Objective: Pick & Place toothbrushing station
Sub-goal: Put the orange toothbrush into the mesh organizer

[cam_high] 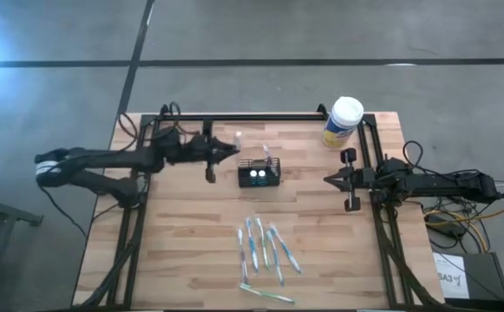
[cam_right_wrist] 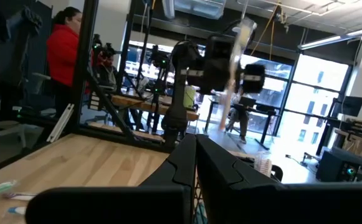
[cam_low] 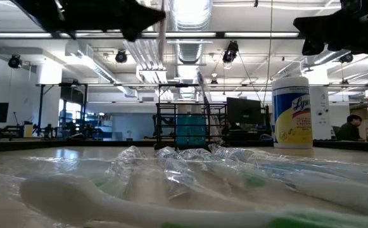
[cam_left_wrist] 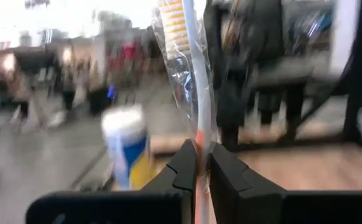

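Above the bench (cam_high: 191,225), the left gripper (cam_high: 234,149) holds a wrapped toothbrush (cam_left_wrist: 196,81) clamped upright in its jaws, just left of the black toothbrushing station (cam_high: 259,175) at mid-bench. Meanwhile the right gripper (cam_high: 328,179) waits to the caddy's right, jaws closed on nothing, near the yellow canister (cam_high: 343,121).

High cam's looking straight down on whole table (cam_high: 321,217); low cam's sitting at tabletop level, facing the room. Both are catching the yellow canister (cam_high: 343,121), and wrist cams are peering forward past their fingers.
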Robot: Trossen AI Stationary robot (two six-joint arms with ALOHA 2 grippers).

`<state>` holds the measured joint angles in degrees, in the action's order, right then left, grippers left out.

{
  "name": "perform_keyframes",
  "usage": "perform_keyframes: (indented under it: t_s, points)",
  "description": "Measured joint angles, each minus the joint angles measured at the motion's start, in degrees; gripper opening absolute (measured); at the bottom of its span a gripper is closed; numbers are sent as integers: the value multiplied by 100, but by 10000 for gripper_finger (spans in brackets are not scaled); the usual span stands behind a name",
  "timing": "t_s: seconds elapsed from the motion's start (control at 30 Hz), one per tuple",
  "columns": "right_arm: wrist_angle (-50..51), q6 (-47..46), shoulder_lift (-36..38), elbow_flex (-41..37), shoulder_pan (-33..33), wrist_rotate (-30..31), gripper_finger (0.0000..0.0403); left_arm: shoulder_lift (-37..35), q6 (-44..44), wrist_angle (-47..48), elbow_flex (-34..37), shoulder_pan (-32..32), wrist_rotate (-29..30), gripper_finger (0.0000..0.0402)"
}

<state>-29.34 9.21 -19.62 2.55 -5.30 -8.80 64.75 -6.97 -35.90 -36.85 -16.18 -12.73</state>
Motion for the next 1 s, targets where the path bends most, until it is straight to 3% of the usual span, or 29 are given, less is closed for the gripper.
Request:
perform_keyframes:
  t_s: [0.3, 0.8, 1.0]
  points:
    - [32, 30, -11, 0, 2, 0, 8, 1168, 236, -959, 43, -589, -743, 22]
    - [39, 131, -11, 0, 4, 0, 8, 2101, 2, -1204, 99, -760, -809, 19]
    - [42, 131, -9, 0, 4, 0, 8, 2315, -77, -2160, 514, -876, -840, 19]
